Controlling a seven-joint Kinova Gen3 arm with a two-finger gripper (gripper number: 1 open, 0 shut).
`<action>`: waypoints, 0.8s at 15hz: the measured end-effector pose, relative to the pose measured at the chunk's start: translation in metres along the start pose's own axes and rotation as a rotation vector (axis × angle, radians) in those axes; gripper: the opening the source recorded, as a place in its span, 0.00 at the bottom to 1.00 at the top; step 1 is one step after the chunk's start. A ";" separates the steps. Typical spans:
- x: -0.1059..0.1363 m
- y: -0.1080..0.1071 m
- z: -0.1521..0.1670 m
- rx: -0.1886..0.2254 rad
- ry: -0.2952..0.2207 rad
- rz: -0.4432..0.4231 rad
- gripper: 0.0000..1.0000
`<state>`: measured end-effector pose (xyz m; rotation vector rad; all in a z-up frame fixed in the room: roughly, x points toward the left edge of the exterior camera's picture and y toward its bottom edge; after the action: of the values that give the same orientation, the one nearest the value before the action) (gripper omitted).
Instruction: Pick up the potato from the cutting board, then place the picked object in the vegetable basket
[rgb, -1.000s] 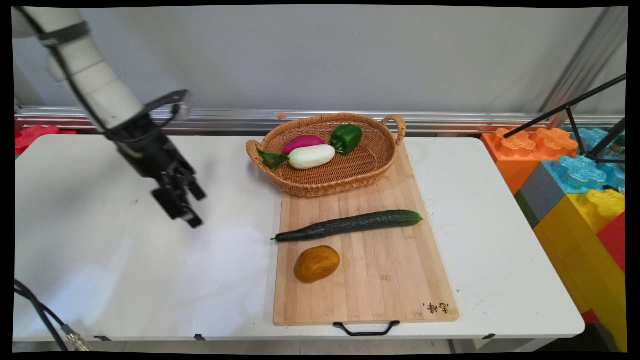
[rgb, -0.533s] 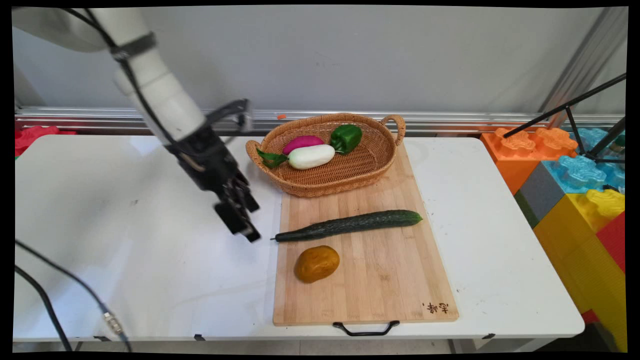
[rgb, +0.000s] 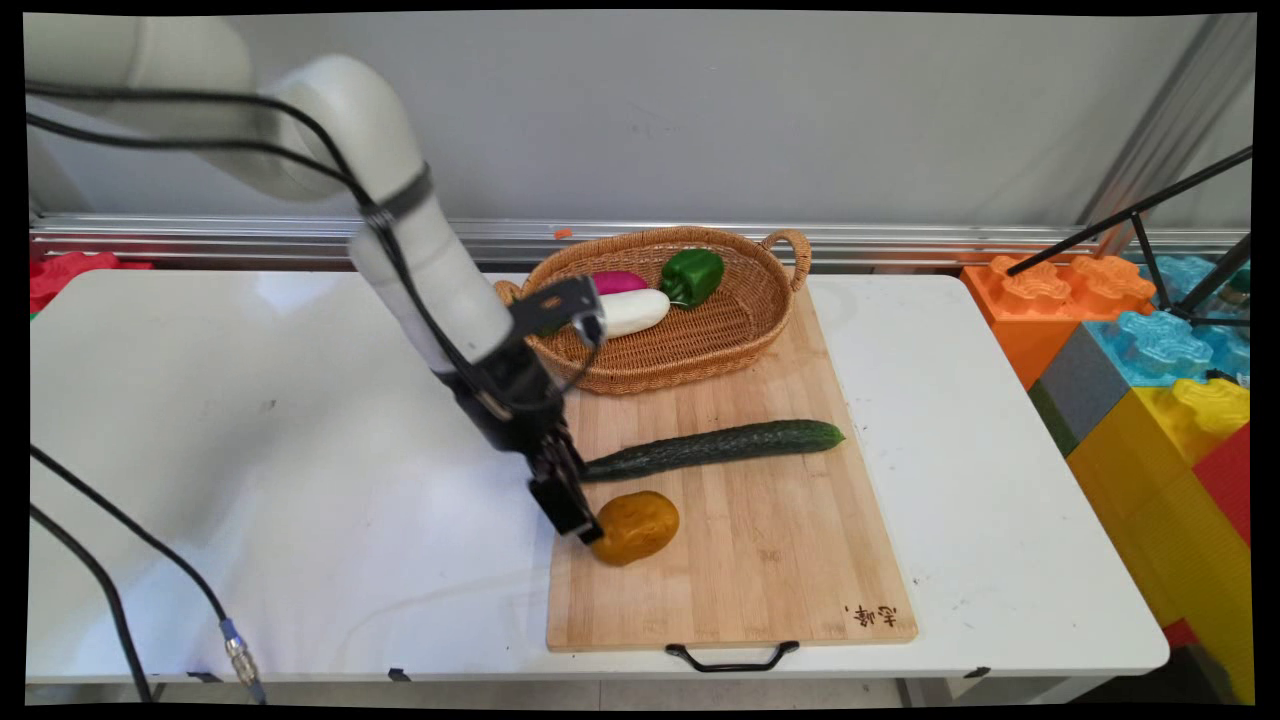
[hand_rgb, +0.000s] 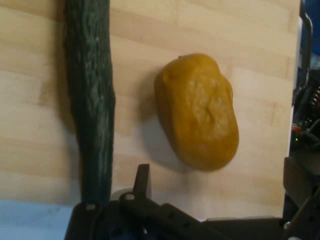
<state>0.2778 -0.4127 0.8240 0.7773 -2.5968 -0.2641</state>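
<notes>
Gripper (rgb: 578, 525) low at potato's (rgb: 634, 526) left end on cutting board (rgb: 760, 560), cucumber (rgb: 715, 448) just beyond; finger state unclear.

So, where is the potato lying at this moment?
In the main view the potato lies on the near-left part of the cutting board, just in front of the cucumber, with the gripper at its left side.

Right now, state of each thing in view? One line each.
gripper: low over the board's left edge, beside the potato, holding nothing
potato: lying on the board, free
cucumber: lying flat across the board
cutting board: flat on the table, handle at the near edge
basket: upright on the board's far end
green pepper: in the basket
white radish: in the basket
</notes>
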 end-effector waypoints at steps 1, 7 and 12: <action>0.004 0.002 0.010 0.004 0.003 -0.006 1.00; 0.020 0.008 0.049 0.041 0.026 -0.025 1.00; 0.028 0.018 0.060 0.055 0.041 -0.018 0.00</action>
<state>0.2221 -0.4097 0.7849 0.8164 -2.5696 -0.1803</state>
